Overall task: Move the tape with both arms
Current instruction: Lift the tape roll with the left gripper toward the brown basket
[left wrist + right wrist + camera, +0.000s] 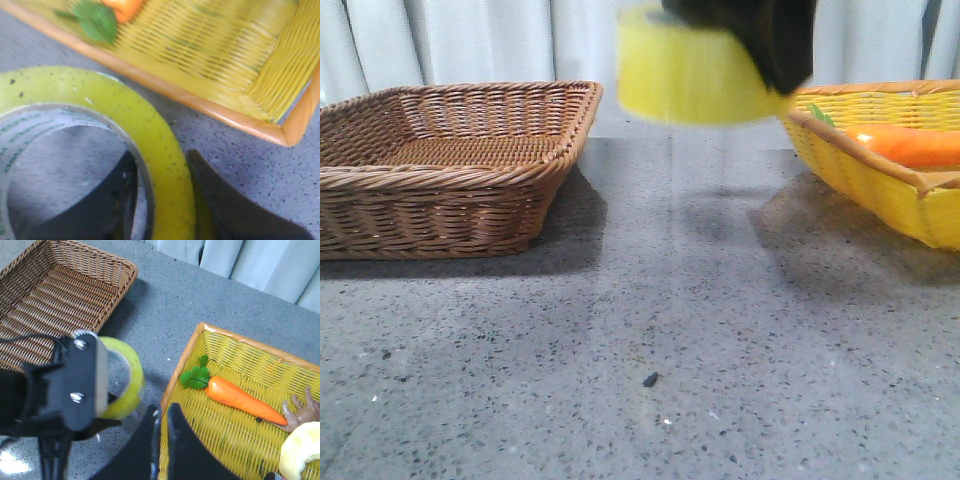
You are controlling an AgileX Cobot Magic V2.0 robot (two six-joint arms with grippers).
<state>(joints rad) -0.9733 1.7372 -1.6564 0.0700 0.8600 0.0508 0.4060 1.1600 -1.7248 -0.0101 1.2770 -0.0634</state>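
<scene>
The yellow tape (695, 75) hangs high above the grey table, between the two baskets, blurred in the front view. My left gripper (162, 160) is shut on its wall, one finger inside the white core and one outside. In the front view the left gripper (782, 82) shows as a black shape at the roll's upper right. In the right wrist view the tape (125, 382) sits under the left arm's black body (75, 385). My right gripper (163, 412) is shut and empty, beside the tape over the yellow basket's rim. It is out of the front view.
An empty brown wicker basket (450, 160) stands at the left. A yellow basket (880, 190) at the right holds an orange carrot (910, 145), a pale yellow ring (300, 452) and a small tan figure (300, 412). A dark speck (649, 379) lies on the table.
</scene>
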